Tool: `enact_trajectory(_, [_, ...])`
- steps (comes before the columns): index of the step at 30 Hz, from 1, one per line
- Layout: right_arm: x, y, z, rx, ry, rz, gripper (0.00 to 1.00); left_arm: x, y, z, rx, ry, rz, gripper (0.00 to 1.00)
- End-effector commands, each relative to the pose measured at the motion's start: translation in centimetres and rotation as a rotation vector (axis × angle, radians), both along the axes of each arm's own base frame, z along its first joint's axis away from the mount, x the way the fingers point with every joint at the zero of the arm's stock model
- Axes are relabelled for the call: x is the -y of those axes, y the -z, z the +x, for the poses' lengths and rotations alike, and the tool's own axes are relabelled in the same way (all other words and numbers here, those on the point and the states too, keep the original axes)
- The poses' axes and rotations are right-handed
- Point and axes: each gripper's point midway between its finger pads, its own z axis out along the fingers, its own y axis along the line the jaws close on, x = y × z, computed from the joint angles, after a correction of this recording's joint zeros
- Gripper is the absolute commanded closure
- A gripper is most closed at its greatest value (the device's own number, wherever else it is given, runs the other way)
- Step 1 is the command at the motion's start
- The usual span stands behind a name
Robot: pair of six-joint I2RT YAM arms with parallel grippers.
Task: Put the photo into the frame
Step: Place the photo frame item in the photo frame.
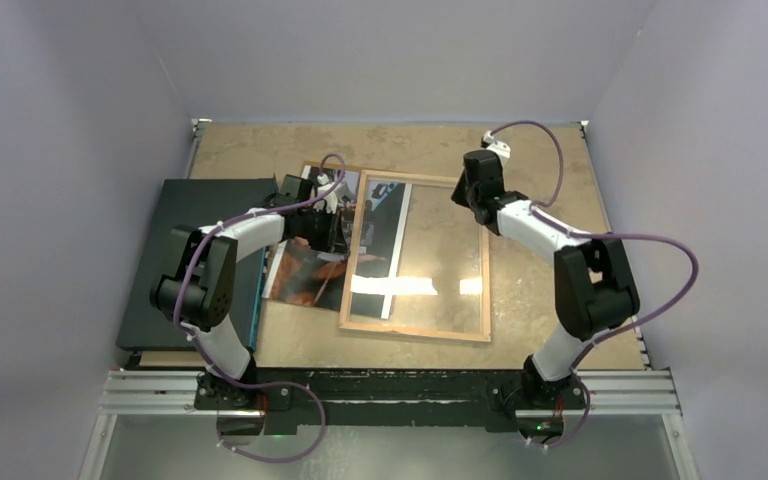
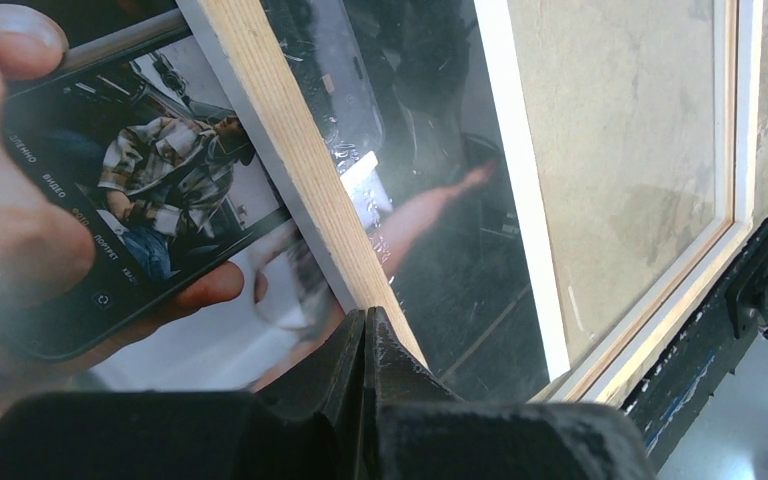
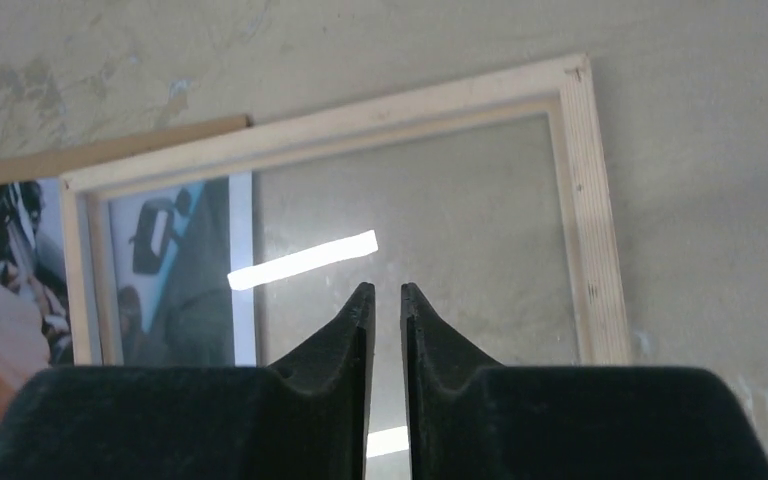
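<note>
Since the glossy orange-black photo [image 1: 305, 272] pokes left from under the light-wood frame [image 1: 415, 331], the clamped-shut left gripper [image 2: 368, 315] sits nearest; right gripper [image 3: 387, 290] barely parted, empty.

photo [image 1: 303, 272] partly under frame [image 1: 415, 331], board [image 1: 174, 208] at left

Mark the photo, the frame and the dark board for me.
photo [image 1: 305, 282], top view, its part left of the frame.
frame [image 1: 415, 332], top view, near wooden rail.
dark board [image 1: 210, 200], top view, bare far part.
</note>
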Motion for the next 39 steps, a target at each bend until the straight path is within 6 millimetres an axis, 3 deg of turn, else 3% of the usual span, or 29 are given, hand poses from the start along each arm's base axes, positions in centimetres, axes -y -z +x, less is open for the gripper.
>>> enact_trajectory(1, [1.0,-1.2,3.9,0.054,0.051,-0.013,0.85,-0.2,-1.2,1.0,0.066,0.011,0.0,1.0])
enact_trajectory(10, [3.0,2.8,6.1,-0.019,0.094,-0.055,0.92,-0.2,-1.4,0.9,0.074,0.017,-0.002,1.0])
enact_trajectory(26, [3.8,7.8,5.2,-0.117,0.089,-0.096,0.95,-0.2,-2.1,0.9,0.086,0.02,-0.008,1.0])
enact_trajectory(35, [4.2,9.6,4.7,-0.17,0.099,-0.119,0.96,-0.3,-2.6,1.0,0.095,0.018,-0.012,1.0])
enact_trajectory(39, [3.9,7.9,4.9,-0.118,0.097,-0.084,0.96,-0.5,-2.9,1.2,0.102,0.014,-0.015,1.0])
